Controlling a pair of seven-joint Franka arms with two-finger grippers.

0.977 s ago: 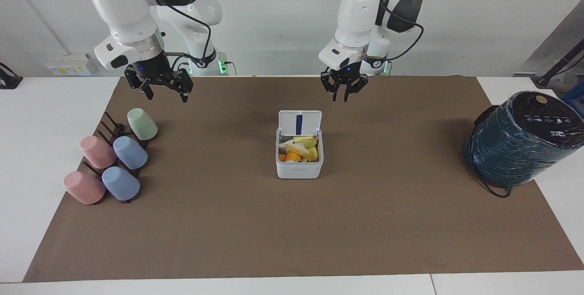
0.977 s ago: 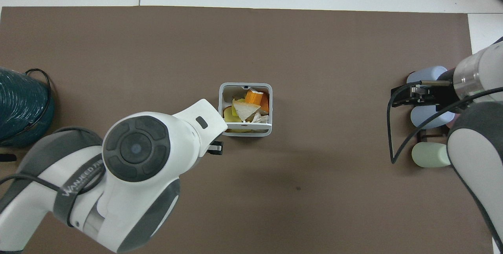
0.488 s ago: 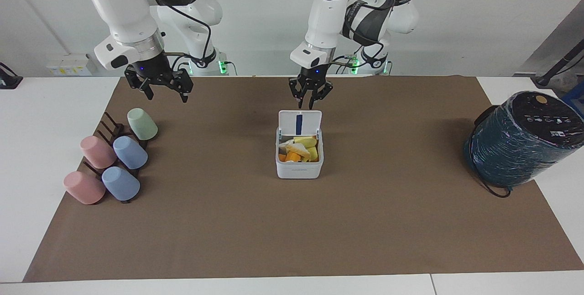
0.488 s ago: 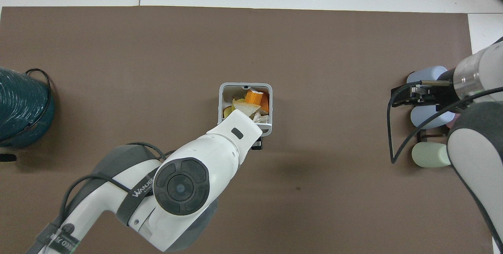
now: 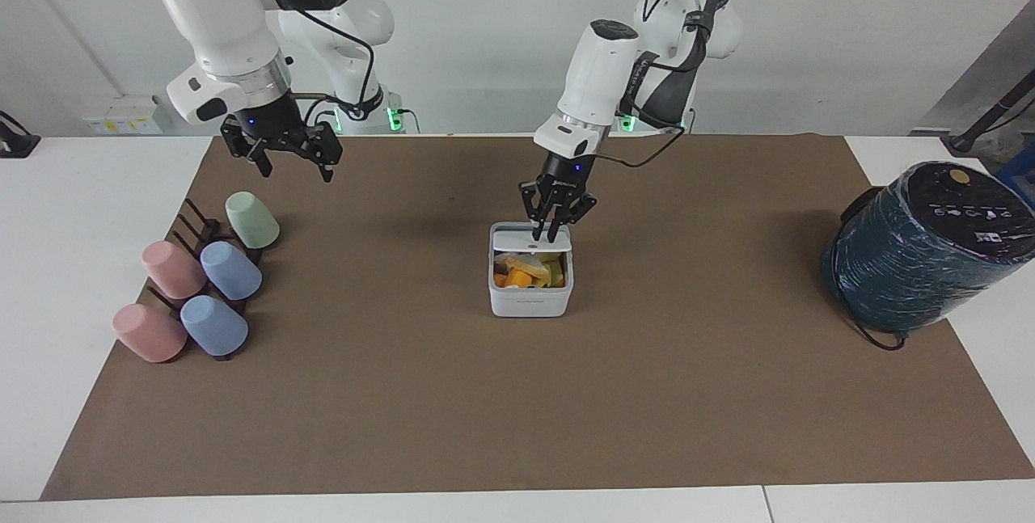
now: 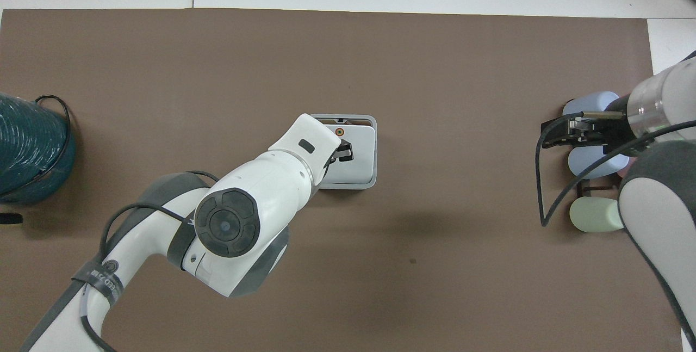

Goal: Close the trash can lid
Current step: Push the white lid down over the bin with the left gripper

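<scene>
The small white trash can [image 5: 530,301] stands in the middle of the brown mat, with yellow and orange scraps showing inside. Its white lid [image 5: 517,232] is tipped down over the opening, and a gap still shows on the side away from the robots. In the overhead view the lid [image 6: 359,150] covers the trash can [image 6: 374,178], its orange dot facing up. My left gripper [image 5: 546,237] rests on top of the lid; it also shows in the overhead view [image 6: 343,153]. My right gripper [image 5: 295,171] waits open in the air over the mat by the cup rack.
A dark rack with a green cup [image 5: 252,220], two blue cups [image 5: 230,271] and two pink cups [image 5: 172,268] lies toward the right arm's end. A big teal wrapped cylinder [image 5: 922,248] with a black cable stands at the left arm's end.
My left gripper came across from the left arm's side to the upright lid and pushed it down over the trash can. The right arm has not moved.
</scene>
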